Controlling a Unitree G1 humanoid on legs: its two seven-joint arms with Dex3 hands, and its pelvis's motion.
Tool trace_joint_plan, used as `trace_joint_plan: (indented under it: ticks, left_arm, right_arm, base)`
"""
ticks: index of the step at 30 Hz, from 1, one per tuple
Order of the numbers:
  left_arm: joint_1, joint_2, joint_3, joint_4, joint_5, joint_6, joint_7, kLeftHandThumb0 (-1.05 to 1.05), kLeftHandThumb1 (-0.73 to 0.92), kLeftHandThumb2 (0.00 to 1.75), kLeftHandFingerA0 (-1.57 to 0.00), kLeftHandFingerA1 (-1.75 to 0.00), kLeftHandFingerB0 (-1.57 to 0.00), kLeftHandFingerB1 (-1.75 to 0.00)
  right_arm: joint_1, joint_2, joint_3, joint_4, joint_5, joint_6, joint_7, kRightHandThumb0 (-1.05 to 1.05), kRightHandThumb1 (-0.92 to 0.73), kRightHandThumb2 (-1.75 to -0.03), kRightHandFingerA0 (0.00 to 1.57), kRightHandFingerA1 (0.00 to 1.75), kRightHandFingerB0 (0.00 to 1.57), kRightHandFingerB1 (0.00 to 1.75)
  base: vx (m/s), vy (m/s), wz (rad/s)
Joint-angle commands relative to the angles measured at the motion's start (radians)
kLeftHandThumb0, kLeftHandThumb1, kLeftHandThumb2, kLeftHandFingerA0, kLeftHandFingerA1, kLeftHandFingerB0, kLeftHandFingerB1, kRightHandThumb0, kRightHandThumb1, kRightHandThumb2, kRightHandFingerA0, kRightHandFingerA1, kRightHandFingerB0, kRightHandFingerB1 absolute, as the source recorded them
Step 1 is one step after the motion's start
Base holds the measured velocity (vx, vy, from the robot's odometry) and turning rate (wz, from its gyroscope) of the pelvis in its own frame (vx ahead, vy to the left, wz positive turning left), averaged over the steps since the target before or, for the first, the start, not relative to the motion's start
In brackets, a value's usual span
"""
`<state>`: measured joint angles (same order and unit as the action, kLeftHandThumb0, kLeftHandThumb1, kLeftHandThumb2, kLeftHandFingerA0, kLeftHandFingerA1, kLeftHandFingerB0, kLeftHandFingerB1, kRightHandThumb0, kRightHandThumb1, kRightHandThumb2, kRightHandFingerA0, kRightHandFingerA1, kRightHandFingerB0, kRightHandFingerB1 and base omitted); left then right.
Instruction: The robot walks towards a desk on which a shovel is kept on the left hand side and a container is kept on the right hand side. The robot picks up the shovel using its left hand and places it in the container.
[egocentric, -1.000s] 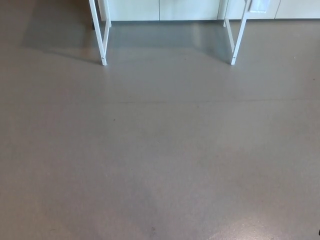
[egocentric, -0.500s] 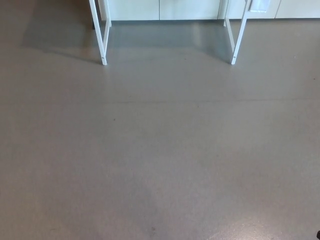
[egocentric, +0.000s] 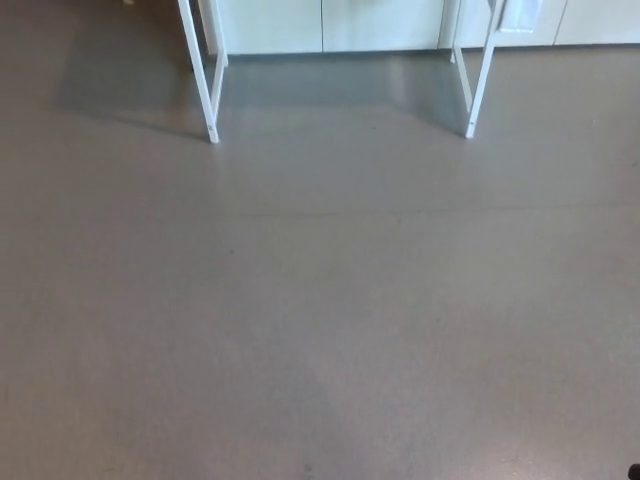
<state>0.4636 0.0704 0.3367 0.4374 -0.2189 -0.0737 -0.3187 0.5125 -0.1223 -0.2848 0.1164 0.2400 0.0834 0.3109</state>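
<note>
Floor (egocentric: 320, 300), grey and smooth, fills nearly the whole head view. At the top stand the white desk legs (egocentric: 212, 90): one pair to the left, its near foot down on the floor, and a second pair (egocentric: 478, 85) well off to the right of the first, with a pale shadow spread across the floor between them and a darker one to the left of the left pair. Behind the legs runs a row of white cabinet fronts (egocentric: 320, 25), cut off by the top edge. Against the picture half a second ago, everything has slid down a little and slightly to the right: the near left foot now sits lower in the frame, and a little more of the cabinet fronts shows above it. The whole scene shifts together, so it is the camera that has moved, not the desk. The desk top lies above the frame, so neither the shovel nor the container can be seen, and where they lie cannot be told. Neither of the robot's hands is in the picture, so the state of their fingers cannot be told either. A tiny dark speck at the bottom right corner is too small to identify.
</note>
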Motion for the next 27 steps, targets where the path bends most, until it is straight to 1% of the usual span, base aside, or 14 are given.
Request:
trace_joint_plan:
  ticks: [1,3,5,9,13,18,19,20,21,23,24,25,26,27]
  left_arm:
    - [0.006,0.004,-0.007,-0.017,-0.006,-0.035,0.002,-0.14,0.68,0.61,-0.25,-0.42,-0.23,-0.33]
    - [0.008,0.003,-0.006,-0.018,-0.008,-0.033,0.003,-0.14,0.68,0.61,-0.25,-0.41,-0.23,-0.33]
    - [0.004,0.009,-0.007,0.003,-0.008,-0.053,-0.014,-0.14,0.68,0.61,-0.25,-0.42,-0.24,-0.34]
    - [0.002,0.007,-0.006,-0.005,-0.011,-0.046,-0.013,-0.13,0.68,0.62,-0.25,-0.43,-0.24,-0.34]
    - [0.016,-0.001,-0.012,-0.056,-0.006,-0.03,0.001,-0.14,0.67,0.62,-0.26,-0.44,-0.25,-0.36]
    - [0.001,0.008,-0.009,-0.022,-0.005,-0.044,-0.011,-0.14,0.68,0.61,-0.25,-0.43,-0.25,-0.35]
    - [-0.001,0.011,-0.008,-0.021,-0.006,-0.042,-0.012,-0.15,0.68,0.61,-0.26,-0.43,-0.25,-0.35]
    - [-0.003,0.013,-0.009,-0.018,-0.005,-0.043,-0.013,-0.15,0.68,0.62,-0.26,-0.43,-0.26,-0.36]
    - [-0.007,0.014,-0.01,-0.017,-0.003,-0.047,-0.011,-0.13,0.46,0.95,-0.2,-0.55,-0.17,-0.52]
    - [-0.012,0.017,-0.011,-0.01,-0.002,-0.049,-0.006,-0.14,0.45,0.94,-0.2,-0.55,-0.17,-0.52]
    - [-0.016,0.018,-0.011,-0.009,-0.004,-0.035,0.0,-0.15,0.45,0.94,-0.2,-0.56,-0.17,-0.52]
    - [-0.018,0.018,-0.009,-0.009,-0.008,-0.029,0.0,-0.15,0.45,0.94,-0.21,-0.56,-0.17,-0.52]
    - [-0.021,0.02,-0.008,-0.003,-0.012,-0.028,-0.007,-0.15,0.45,0.94,-0.2,-0.55,-0.16,-0.51]
    - [-0.016,0.018,-0.007,-0.015,-0.017,-0.019,-0.009,-0.17,0.66,0.62,-0.27,-0.43,-0.27,-0.36]
  right_arm:
    - [-0.007,-0.015,-0.004,0.011,-0.007,-0.017,-0.01,-0.37,-0.4,-0.52,0.78,0.51,0.58,0.44]
    - [-0.008,-0.016,-0.004,0.015,-0.006,-0.016,-0.01,-0.36,-0.41,-0.52,0.77,0.51,0.57,0.43]
    - [-0.013,-0.016,-0.006,0.04,-0.001,-0.046,0.004,-0.38,-0.4,-0.52,0.78,0.52,0.57,0.44]
    - [0.004,-0.02,0.007,-0.008,-0.012,-0.019,-0.013,-0.38,-0.43,-0.53,0.77,0.51,0.57,0.43]
    - [-0.007,-0.027,0.014,-0.004,-0.02,-0.018,-0.018,-0.37,-0.43,-0.53,0.77,0.5,0.57,0.43]
    - [-0.009,-0.029,0.018,-0.005,-0.019,-0.017,-0.02,-0.38,-0.43,-0.53,0.79,0.51,0.57,0.44]
    - [-0.01,-0.029,0.02,-0.007,-0.019,-0.016,-0.022,-0.44,-0.36,-0.69,0.73,0.6,0.54,0.54]
    - [-0.009,-0.029,0.02,-0.009,-0.021,-0.016,-0.023,-0.46,-0.35,-0.69,0.73,0.6,0.54,0.54]
    - [-0.015,-0.029,0.02,-0.007,-0.016,-0.015,-0.019,-0.36,-0.43,-0.53,0.78,0.51,0.57,0.44]
    - [-0.016,-0.031,0.022,-0.006,-0.018,-0.021,-0.017,-0.37,-0.43,-0.53,0.78,0.51,0.57,0.44]
    - [-0.018,-0.031,0.022,0.001,-0.019,-0.024,-0.018,-0.44,-0.35,-0.69,0.74,0.6,0.53,0.54]
    - [-0.02,-0.033,0.023,0.001,-0.015,-0.018,-0.012,-0.36,-0.44,-0.53,0.78,0.5,0.57,0.43]
    - [-0.017,-0.035,0.025,-0.01,-0.015,-0.009,-0.012,-0.33,-0.46,-0.54,0.76,0.51,0.57,0.43]
    - [-0.014,-0.037,0.027,-0.013,-0.014,-0.012,-0.007,-0.32,-0.47,-0.54,0.75,0.51,0.58,0.44]
  base:
    - [-0.05,-0.399,0.59]
    - [-0.03,-0.532,0.6]
    - [-0.05,-0.593,0.46]
    - [0.11,-0.23,0.26]
    - [0.13,-0.044,0.09]
    - [0.11,0.133,-0.1]
    - [0.2,0.231,-0.09]
    - [0.27,0.267,0.29]
    - [0.2,0.445,-0.49]
    - [0.18,0.364,-0.09]
    - [0.18,0.127,0.01]
    - [0.17,0.072,0.0]
    - [0.14,0.037,0.06]
    - [0.11,0.001,0.11]
